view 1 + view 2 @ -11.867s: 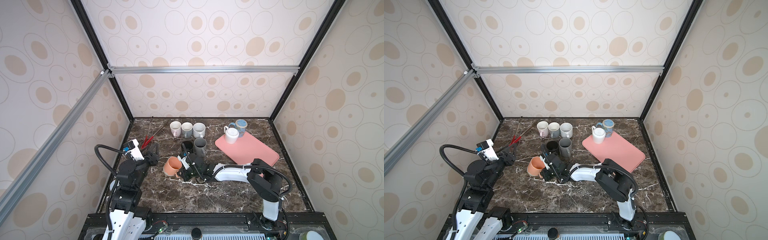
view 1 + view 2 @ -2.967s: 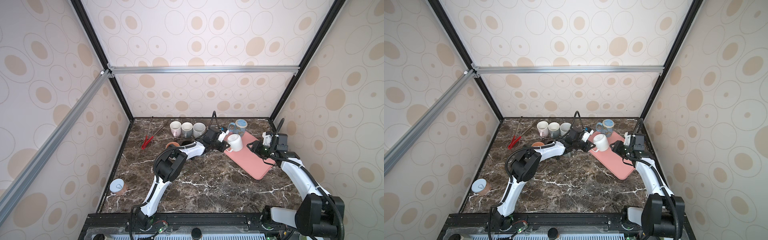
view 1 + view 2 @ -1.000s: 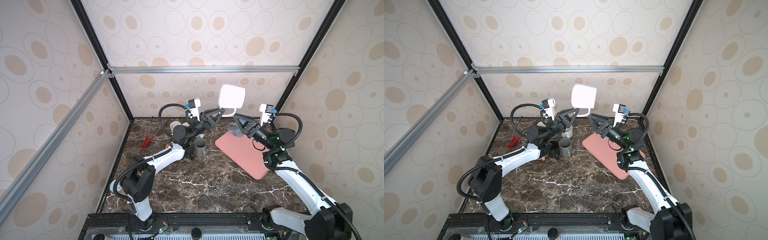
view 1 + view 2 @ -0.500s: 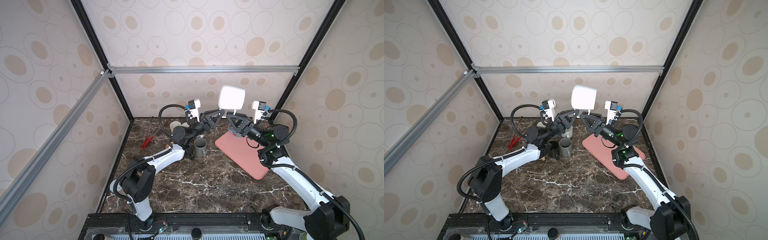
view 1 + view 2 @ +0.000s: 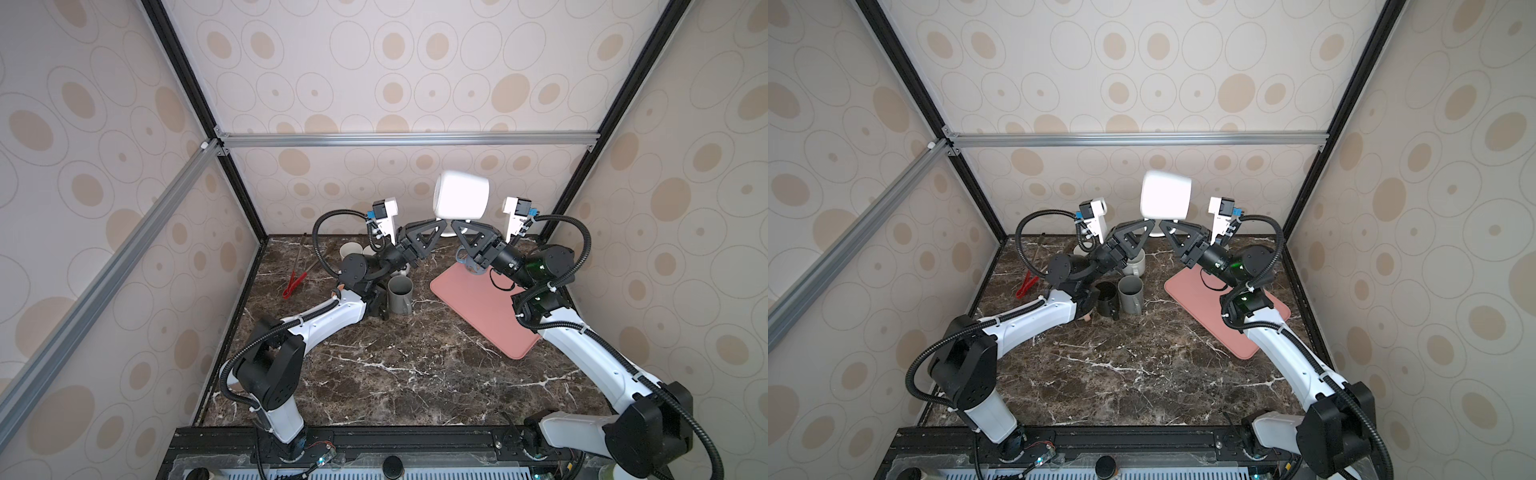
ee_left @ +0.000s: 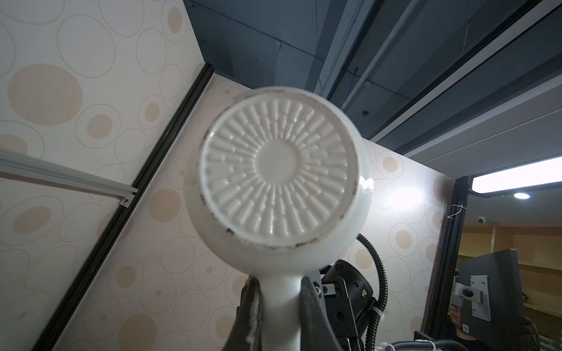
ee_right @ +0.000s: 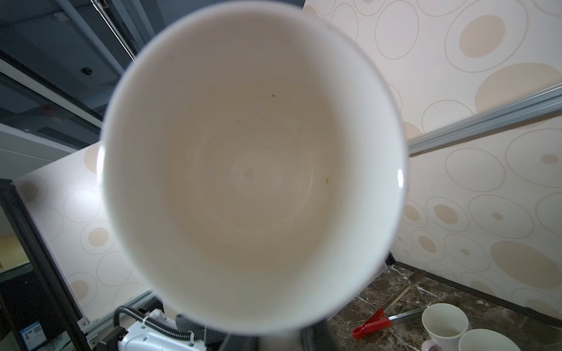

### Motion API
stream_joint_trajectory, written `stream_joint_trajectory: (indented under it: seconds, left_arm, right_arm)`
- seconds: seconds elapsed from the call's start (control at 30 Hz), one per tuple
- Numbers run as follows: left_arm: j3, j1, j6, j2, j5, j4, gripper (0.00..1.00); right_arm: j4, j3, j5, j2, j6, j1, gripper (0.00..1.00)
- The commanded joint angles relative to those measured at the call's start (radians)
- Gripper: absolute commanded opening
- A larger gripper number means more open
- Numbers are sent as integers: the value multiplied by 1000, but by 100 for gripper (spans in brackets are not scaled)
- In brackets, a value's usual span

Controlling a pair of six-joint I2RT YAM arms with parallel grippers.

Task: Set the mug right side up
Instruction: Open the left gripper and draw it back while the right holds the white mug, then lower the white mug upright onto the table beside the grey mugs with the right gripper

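Mug (image 5: pixel 461 195) aloft sideways, left gripper (image 5: pixel 443 225) and right gripper (image 5: pixel 456 226) pinching handle

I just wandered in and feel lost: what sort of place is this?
Likely a robot test cell: a left arm and right arm at a marble-look tabletop, patterned panels on a metal frame, and a white mug held aloft.

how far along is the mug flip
Done: the white ceramic mug is up off the dark marble table. In hand: it lies sideways in the air, the left gripper shut on its handle, the right gripper closed on the handle too. Left: tilt the mouth upward and set it down.
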Motion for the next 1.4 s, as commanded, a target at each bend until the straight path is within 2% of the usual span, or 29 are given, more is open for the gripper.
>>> stream_joint_trajectory:
  seconds: [0.0, 0.17, 0.27, 0.3, 0.43, 0.53, 0.6, 0.7, 0.8, 0.93, 1.03, 1.13, 1.37]
  left_arm:
    - [21, 6, 18, -58, 13, 94, 0]
    - [11, 12, 29, -65, 12, 61, 0]
    - [7, 15, 50, -77, 11, -22, 0]
    - [1, 14, 60, -83, 11, -44, 3]
    - [-46, 22, 87, -121, 3, -93, 37]
    - [-112, 35, 112, -169, -21, -124, 53]
    - [-164, 49, 132, -209, -39, -146, 58]
    - [-239, 68, 180, -283, -80, -210, 59]
    - [-276, 82, 267, -359, -109, -354, 59]
    - [-313, 85, 425, -478, -245, -601, 59]
    - [-360, 86, 517, -567, -356, -724, 61]
    - [-413, 86, 573, -649, -454, -805, 62]
    - [-467, 87, 661, -795, -597, -959, 64]
  right_arm:
    - [58, 34, -10, 5, 37, 6, 2]
    - [58, 40, -13, 10, 33, 7, 0]
    - [56, 43, -11, 10, 30, 8, 0]
    - [55, 44, -9, 9, 28, 8, 0]
    - [22, 52, -3, 8, 12, 8, 0]
    - [-38, 45, 24, -1, -12, 8, 0]
    - [-49, 26, 49, -9, -20, 8, 0]
    - [-69, 7, 63, -18, -31, 8, 0]
    - [-142, 9, 74, -25, -53, 8, 0]
    - [-289, 26, 100, -46, -123, 10, 0]
    - [-530, 95, 128, -43, -263, 44, 0]
    - [-744, 158, 201, -29, -445, 132, 0]
    - [-997, 225, 345, 50, -715, 322, 0]
